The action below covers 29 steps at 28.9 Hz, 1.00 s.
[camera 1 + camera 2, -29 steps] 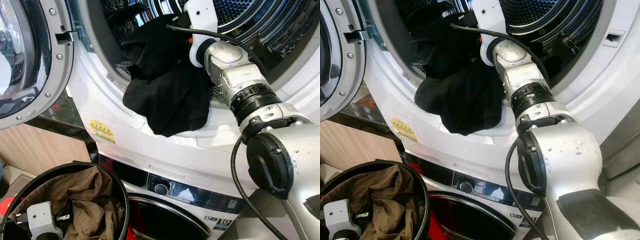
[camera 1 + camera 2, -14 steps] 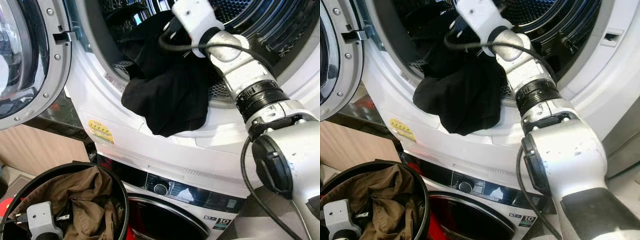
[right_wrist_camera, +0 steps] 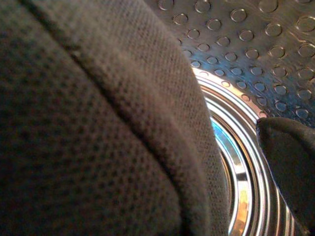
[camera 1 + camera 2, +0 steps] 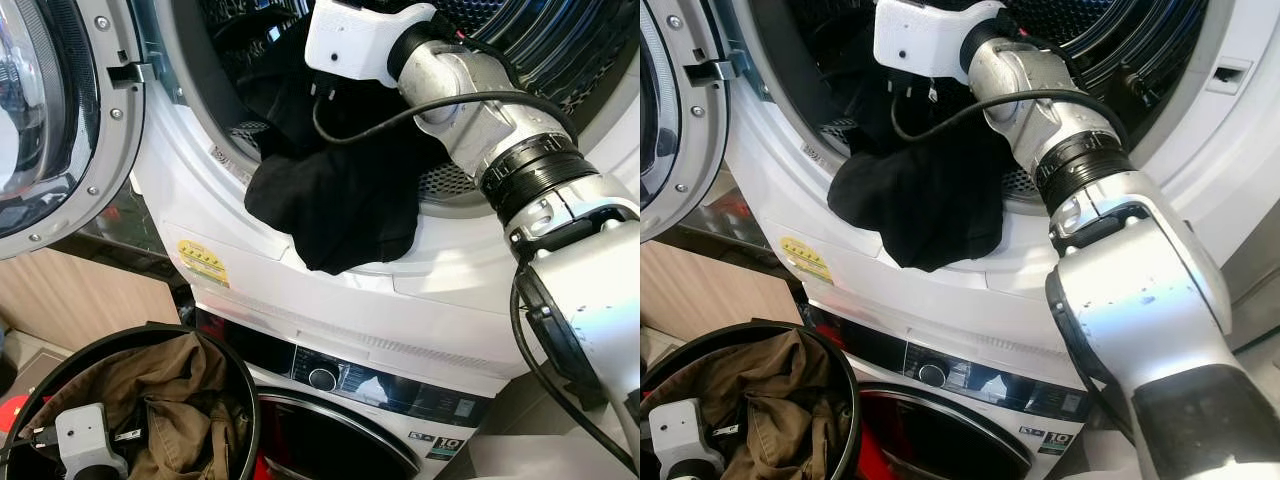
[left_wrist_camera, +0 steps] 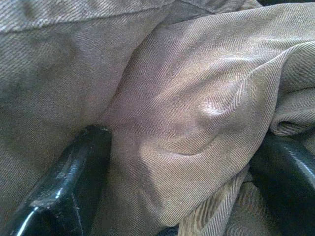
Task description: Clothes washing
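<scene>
Head view: right arm reaches into upper drum [image 4: 500, 40]; right hand [image 4: 345, 45] hidden among cloth, grip cannot tell. Black garment [image 4: 335, 200] half in, hangs over door rim. Judgement: push hanging part fully past rim, keep cable off cloth.

Basket [image 4: 245, 400] below holds brown garment [image 4: 170, 390].

Left wrist view: left hand [image 5: 187, 162], fingers [image 5: 69, 182] spread, brown fabric bunched between them, not pinched.

Right wrist view: dark knit close against lens, perforated drum wall behind.

Eyes down at drum [image 4: 520, 40]; wrists pressed against cloth.
</scene>
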Available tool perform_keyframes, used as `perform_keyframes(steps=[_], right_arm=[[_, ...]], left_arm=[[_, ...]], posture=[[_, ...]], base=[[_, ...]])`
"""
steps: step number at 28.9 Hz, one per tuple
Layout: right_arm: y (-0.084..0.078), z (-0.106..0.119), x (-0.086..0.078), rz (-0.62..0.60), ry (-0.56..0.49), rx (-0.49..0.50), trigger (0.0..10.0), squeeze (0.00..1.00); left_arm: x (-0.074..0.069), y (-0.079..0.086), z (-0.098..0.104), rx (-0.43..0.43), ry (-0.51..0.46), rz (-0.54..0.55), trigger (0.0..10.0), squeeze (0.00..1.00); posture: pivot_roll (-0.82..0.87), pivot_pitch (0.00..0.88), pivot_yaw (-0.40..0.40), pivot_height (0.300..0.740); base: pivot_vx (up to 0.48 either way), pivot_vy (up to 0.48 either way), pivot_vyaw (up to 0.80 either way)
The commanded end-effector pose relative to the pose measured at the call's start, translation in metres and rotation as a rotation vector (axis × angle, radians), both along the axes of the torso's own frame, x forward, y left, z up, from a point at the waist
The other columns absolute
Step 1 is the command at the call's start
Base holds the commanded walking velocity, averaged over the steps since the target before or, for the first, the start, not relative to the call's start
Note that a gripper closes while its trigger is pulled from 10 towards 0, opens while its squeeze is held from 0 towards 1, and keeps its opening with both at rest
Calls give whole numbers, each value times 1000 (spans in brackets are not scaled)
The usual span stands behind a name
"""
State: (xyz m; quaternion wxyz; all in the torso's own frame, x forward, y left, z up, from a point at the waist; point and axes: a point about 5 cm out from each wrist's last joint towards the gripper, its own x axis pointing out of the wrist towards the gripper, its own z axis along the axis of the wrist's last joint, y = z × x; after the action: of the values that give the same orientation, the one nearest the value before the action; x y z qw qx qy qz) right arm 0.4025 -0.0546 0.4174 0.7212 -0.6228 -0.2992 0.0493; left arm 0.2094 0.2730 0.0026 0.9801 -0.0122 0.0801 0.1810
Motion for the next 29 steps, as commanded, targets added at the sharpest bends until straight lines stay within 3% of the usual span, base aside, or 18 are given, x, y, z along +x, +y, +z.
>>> perform_keyframes(steps=[1,4,11,13,16,18,20,23,25,26,27,29], right_arm=[[-1,10,-3,13,-3,20,10000,0],[-3,4,-1,5,22,-12,10000,0],[-1,-16,3,265,529,356,10000,0],[-2,-16,3,342,647,502,10000,0],[-10,-20,6,454,847,883,10000,0],[-14,-22,8,462,883,1023,10000,0],[-19,-27,12,457,919,1257,10000,0],[-23,-36,15,434,952,1464,10000,0],[-23,-39,16,411,938,1436,10000,0],[-23,-40,17,382,904,1369,10000,0],[-24,-37,17,335,825,1233,10000,0],[-23,-37,16,327,810,1197,10000,0]], left_arm=[[-8,-6,-12,-28,65,-13,10000,0],[-8,-6,-12,-29,66,-15,10000,0],[-8,-7,-12,-33,68,-20,10000,0],[-7,-7,-13,-34,69,-22,10000,0],[-7,-8,-13,-38,68,-25,10000,0],[-8,-8,-13,-38,69,-26,10000,0],[-8,-8,-13,-39,70,-28,10000,0],[-7,-8,-13,-39,67,-28,10000,0],[-7,-8,-12,-39,65,-28,10000,0],[-7,-8,-12,-38,64,-30,10000,0],[-7,-8,-12,-38,64,-31,10000,0],[-7,-8,-12,-38,64,-30,10000,0]], posture=[[32,43,-23,740],[30,44,-22,740],[29,43,-22,740],[24,44,-22,740],[23,44,-23,740],[23,46,-22,740],[23,47,-19,740],[25,47,-19,740],[26,48,-16,740],[29,49,-17,740],[29,49,-17,740],[28,50,-17,740]], base=[[0,0,0],[0,0,0],[0,0,0],[0,0,0],[0,0,0],[0,0,0],[0,0,0],[0,0,0],[0,0,0],[0,0,0],[0,0,0],[0,0,0]])
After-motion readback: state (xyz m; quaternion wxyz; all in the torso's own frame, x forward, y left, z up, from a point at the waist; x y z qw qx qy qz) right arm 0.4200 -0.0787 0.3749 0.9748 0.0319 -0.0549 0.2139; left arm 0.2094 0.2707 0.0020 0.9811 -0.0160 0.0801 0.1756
